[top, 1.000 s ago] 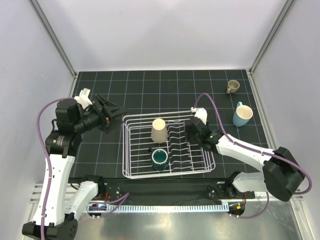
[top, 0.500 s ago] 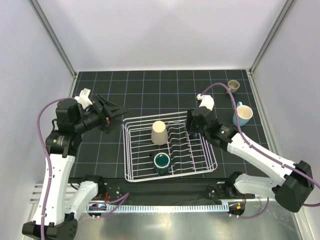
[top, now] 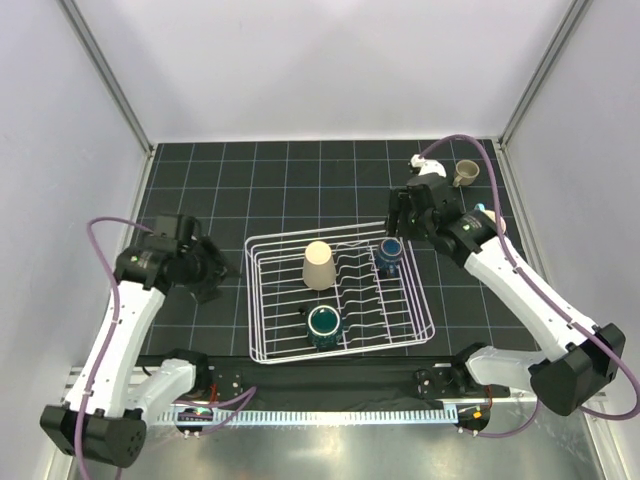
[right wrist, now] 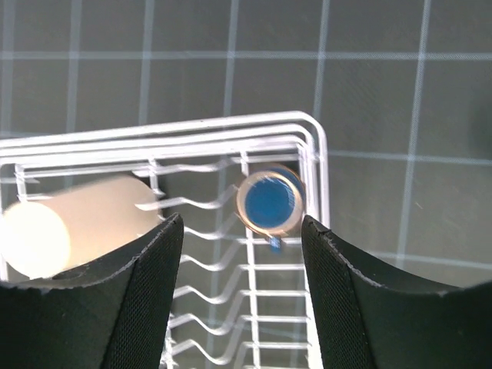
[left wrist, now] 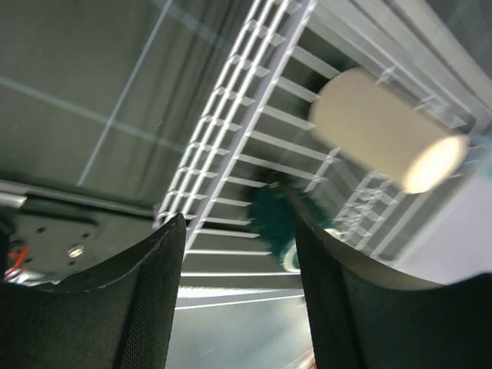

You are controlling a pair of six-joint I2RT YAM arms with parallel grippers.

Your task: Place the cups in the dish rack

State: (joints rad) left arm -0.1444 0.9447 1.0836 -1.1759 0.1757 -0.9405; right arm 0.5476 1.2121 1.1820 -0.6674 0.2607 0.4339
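The white wire dish rack [top: 262, 300] sits mid-table. Inside it stand a beige tapered cup [top: 318, 264], a dark teal mug [top: 321, 322] and a small cup with a blue inside and a tan rim [top: 390, 252] in the far right corner. A small tan mug [top: 466, 173] stands on the mat at the far right. My right gripper [top: 400, 214] hovers open above the blue cup [right wrist: 269, 201], holding nothing. Left of the rack my left gripper [top: 220, 271] is open and empty; its view shows the beige cup [left wrist: 384, 134], the teal mug [left wrist: 277, 223] and the rack [left wrist: 254, 115].
The black gridded mat [top: 300, 180] is ringed by white walls with metal corner posts [top: 110, 80]. My right arm [top: 520, 290] stretches across the right side of the mat. A purple cable [top: 455, 142] loops over the tan mug's corner.
My right gripper has lifted out of the rack and drawn back to the far right, and the blue cup now shows in the rack corner. My left arm has dropped lower, its jaws narrower.
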